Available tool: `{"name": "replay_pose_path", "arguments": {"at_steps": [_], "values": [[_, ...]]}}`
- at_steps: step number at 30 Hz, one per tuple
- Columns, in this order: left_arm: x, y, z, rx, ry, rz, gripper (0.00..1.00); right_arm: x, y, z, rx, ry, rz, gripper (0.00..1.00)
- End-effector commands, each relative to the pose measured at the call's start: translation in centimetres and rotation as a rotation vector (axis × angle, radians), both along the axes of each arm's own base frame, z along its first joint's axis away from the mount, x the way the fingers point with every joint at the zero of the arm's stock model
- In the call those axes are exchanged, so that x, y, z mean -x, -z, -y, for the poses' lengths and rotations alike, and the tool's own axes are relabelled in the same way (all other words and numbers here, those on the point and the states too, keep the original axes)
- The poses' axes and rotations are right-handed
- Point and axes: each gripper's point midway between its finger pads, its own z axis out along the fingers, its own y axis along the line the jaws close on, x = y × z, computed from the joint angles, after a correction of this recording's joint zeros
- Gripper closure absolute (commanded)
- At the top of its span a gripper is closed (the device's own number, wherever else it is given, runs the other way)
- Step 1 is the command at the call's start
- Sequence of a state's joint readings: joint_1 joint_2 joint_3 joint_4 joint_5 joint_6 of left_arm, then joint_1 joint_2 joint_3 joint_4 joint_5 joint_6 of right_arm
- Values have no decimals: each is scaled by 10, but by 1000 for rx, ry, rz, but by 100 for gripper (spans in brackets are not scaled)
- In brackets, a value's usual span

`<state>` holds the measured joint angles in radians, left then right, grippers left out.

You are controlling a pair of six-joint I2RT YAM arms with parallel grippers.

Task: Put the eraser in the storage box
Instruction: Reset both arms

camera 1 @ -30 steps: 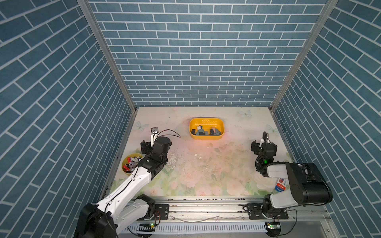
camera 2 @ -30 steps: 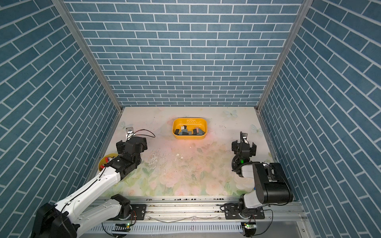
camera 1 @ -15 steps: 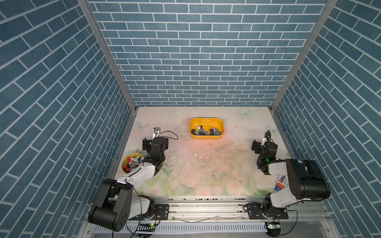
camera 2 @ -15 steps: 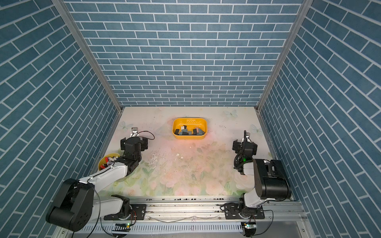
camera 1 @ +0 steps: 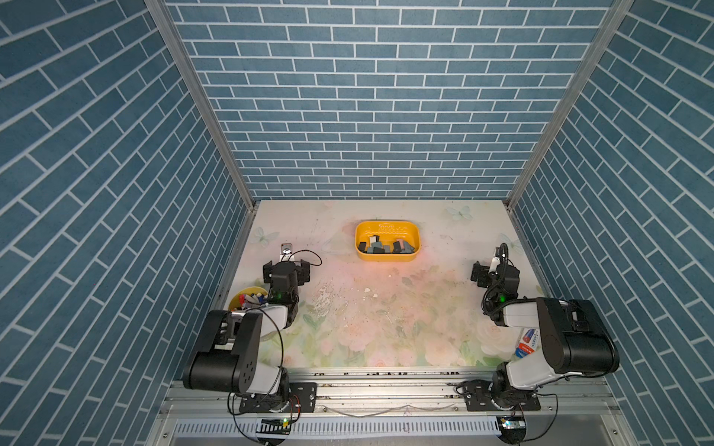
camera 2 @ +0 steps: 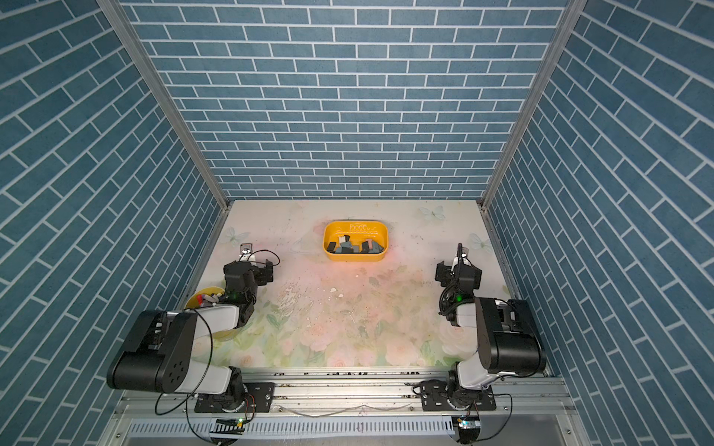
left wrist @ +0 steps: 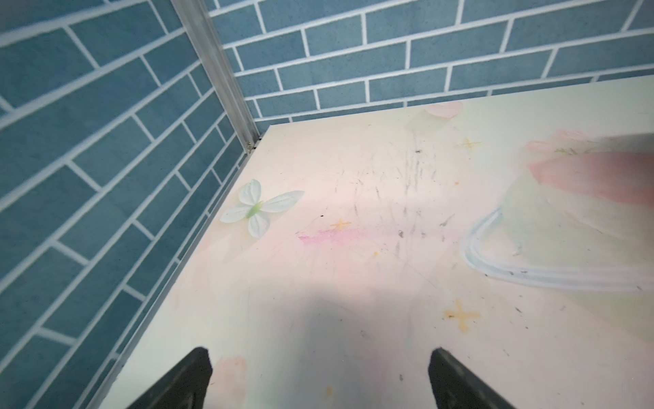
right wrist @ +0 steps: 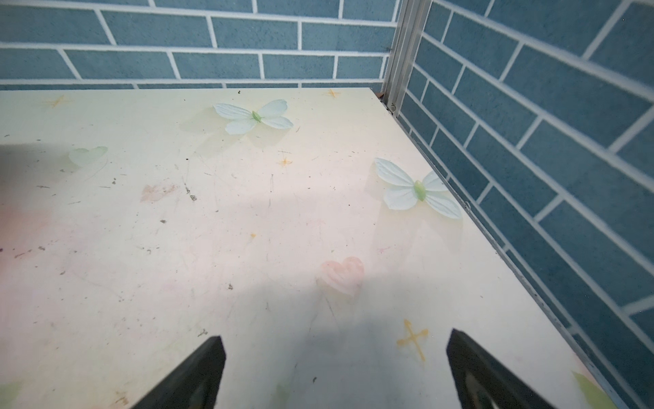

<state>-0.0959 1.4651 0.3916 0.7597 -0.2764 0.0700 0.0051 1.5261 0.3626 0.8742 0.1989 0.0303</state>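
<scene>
Left elbow (camera 1: pixel 226 347) higher now, left gripper (left wrist: pixel 320 354) wide, pen cup (camera 1: pixel 247 291) half-hidden

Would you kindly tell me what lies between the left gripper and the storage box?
Nothing stands there: in both top views only bare, scuffed tabletop separates the open left gripper from the storage box.

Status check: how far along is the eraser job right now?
Done: several erasers lie in the storage box. In hand: nothing; left gripper and right gripper are open and empty. Left: no loose eraser shows on the table, only crumbs, so it looks finished.
</scene>
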Motion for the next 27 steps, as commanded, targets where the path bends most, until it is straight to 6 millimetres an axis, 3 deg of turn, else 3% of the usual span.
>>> {"name": "replay_pose_path", "arguments": {"at_steps": [1,9,13,27], "values": [[-7,2,9,15,59,35,1,-5,-3,-1,-29,-2,9,1],[-7,3,6,27,49,22,0,-5,-4,-2,-31,-5,10,1],[-2,0,-13,27,-74,42,1,-5,-3,-2,-31,-5,7,1],[-2,0,-13,23,-74,42,1,-5,-3,-1,-31,-5,8,1]]}}
